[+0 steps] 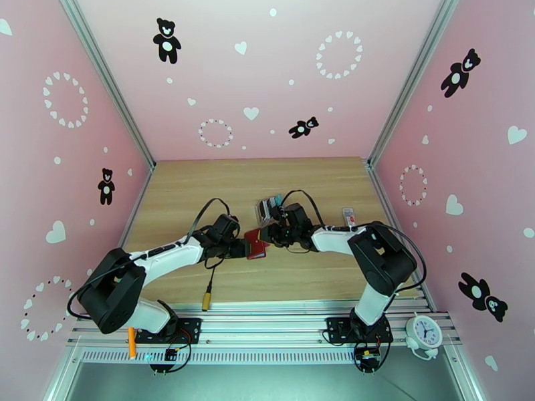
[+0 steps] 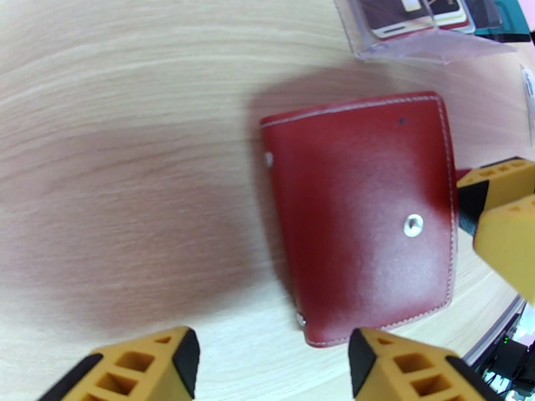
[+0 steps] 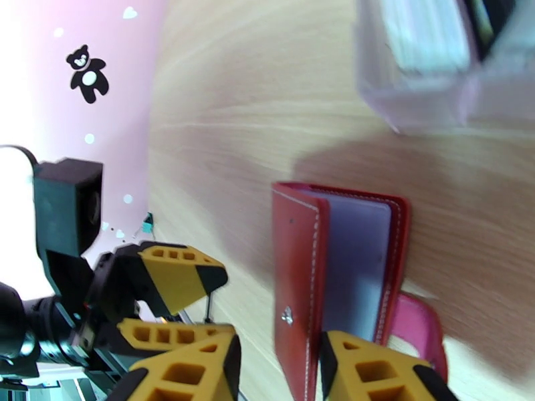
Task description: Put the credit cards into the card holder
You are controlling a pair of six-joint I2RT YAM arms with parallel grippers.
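The card holder [image 1: 255, 244], a dark red wallet with a snap [image 2: 413, 225], lies on the wooden table between my two grippers. In the right wrist view its cover [image 3: 299, 262] stands slightly lifted off the grey slots [image 3: 354, 262]. My right gripper [image 1: 271, 234] is open, with its fingers [image 3: 374, 369] either side of that cover's edge. From the other side, my left gripper [image 2: 271, 359] is open just short of the wallet's near edge and holds nothing. The credit cards [image 2: 414, 11] stand in a clear plastic rack [image 1: 269, 208] just behind the wallet.
A small white and red item [image 1: 348, 214] lies on the table to the right of the rack. A cable with a yellow plug [image 1: 206, 302] hangs from the left arm near the front edge. A white clock [image 1: 423, 332] sits by the right base.
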